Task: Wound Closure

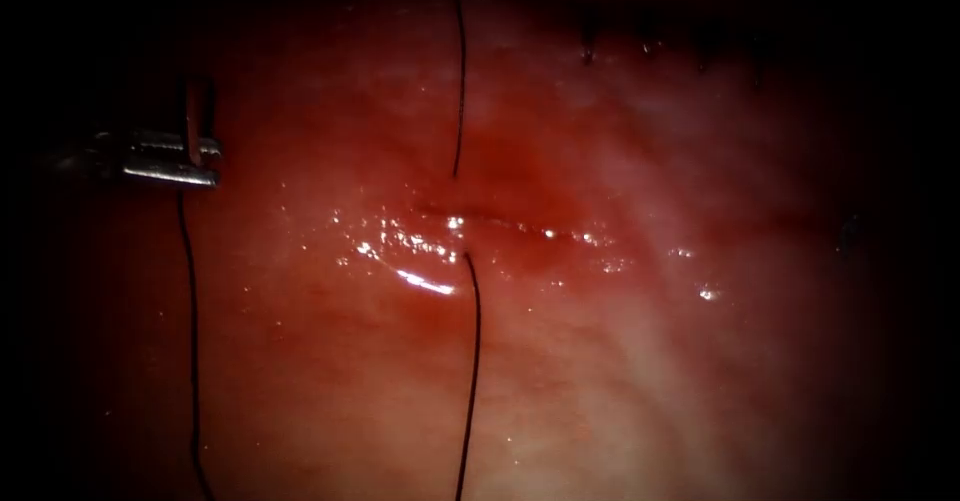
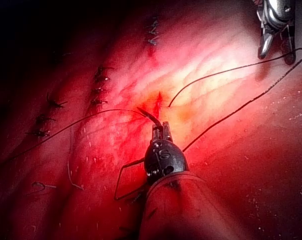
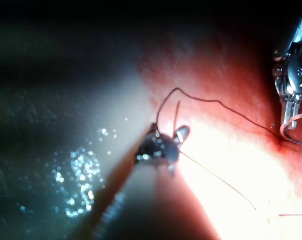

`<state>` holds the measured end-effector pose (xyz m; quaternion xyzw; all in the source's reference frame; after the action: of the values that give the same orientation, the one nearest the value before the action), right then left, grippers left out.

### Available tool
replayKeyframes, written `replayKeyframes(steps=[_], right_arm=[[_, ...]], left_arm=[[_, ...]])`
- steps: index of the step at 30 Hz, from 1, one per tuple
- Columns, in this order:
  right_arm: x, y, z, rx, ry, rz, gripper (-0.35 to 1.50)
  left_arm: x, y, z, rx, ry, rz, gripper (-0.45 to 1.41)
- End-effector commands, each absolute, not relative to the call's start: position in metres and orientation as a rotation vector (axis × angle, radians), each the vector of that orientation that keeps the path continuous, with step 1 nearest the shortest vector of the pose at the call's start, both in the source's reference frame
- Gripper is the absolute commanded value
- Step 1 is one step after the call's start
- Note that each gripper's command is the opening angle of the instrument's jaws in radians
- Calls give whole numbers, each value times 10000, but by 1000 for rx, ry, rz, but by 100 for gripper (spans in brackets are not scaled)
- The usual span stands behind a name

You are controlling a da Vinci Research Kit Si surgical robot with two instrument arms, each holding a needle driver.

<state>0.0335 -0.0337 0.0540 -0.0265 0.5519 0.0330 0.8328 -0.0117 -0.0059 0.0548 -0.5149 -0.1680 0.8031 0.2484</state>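
The left tool is reaching in from the left, well apart from the cut, and its jaws are clamping the needle. In the left wrist view the same tool is gripping the needle with a curved length sticking out past the jaws. Just where along the curve the grip is sitting cannot be told. In the endoscope view the needle is lying out of the tissue, left of the cut.

Thread is hanging from the needle toward the near edge. More thread is crossing the cut. One strand is running down from the far side and ending at the tissue just short of the cut. Another strand is coming up on the near side and trailing away toward the near edge. Red fluid is glistening along the cut and on its left end. Older stitches are showing far and to the right.

The right tool is hovering over the tissue, with a loop of thread rising just beside its tip and running off to the needle in the left tool. Whether the right tool is holding anything cannot be told. In the left wrist view the right tool is sitting beside the bend of a long thread loop.
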Motion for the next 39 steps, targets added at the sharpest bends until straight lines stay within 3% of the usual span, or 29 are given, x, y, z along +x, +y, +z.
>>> replayKeyframes(steps=[1,13,18,23,25,32,37,39], right_arm=[[326,-308,564,-117,1150,137,145],[303,-212,637,-158,1119,181,146],[263,-197,628,-176,1180,210,141],[226,-181,629,23,1221,496,138],[213,-178,640,105,1242,615,146],[176,-177,673,311,1284,717,148],[179,-197,711,378,1267,710,148],[199,-204,728,369,1219,668,148]], left_arm=[[-124,-61,553,-1404,-456,2188,-45],[-124,-63,563,-1409,-447,2195,-45],[-121,-63,563,-1407,-444,2196,-45],[-121,-63,563,-1406,-444,2196,-45],[-120,-63,563,-1407,-444,2196,-45],[-114,-62,561,-1407,-446,2198,-45],[-105,-60,559,-1401,-442,2201,-45],[-106,-60,559,-1399,-440,2201,-45]])
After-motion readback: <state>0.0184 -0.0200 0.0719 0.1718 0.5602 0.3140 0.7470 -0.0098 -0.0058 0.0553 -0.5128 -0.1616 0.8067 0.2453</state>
